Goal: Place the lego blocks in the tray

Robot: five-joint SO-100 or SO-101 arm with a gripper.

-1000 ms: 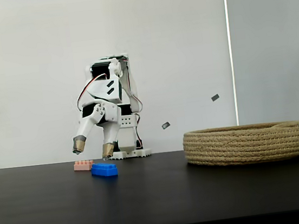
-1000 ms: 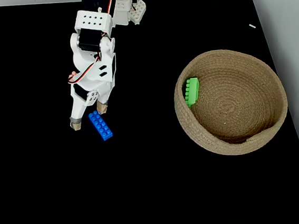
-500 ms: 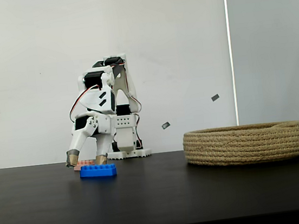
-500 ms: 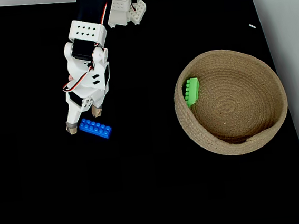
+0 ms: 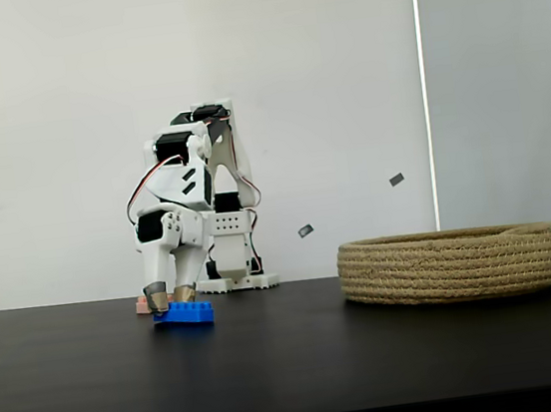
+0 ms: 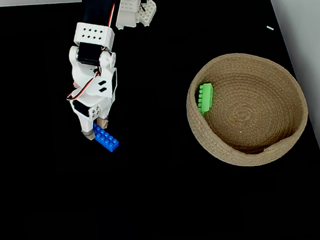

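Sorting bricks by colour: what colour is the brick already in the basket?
Bright green brick, clearest in the fixed view from above.

Arm: white, folded over from its base at the back of the table, upper links raised, wrist bent steeply down.
Gripper (image 5: 169,299): points down at the table; seen from above (image 6: 96,132) it reaches toward the camera's near side.
Fingers (image 5: 153,290): two tan-tipped, close together, tips down at the table surface.
Jaws: narrowed on one end of the blue brick (image 6: 106,137), a fingertip on each side of it.
Cables: red and black wires loop along the wrist.
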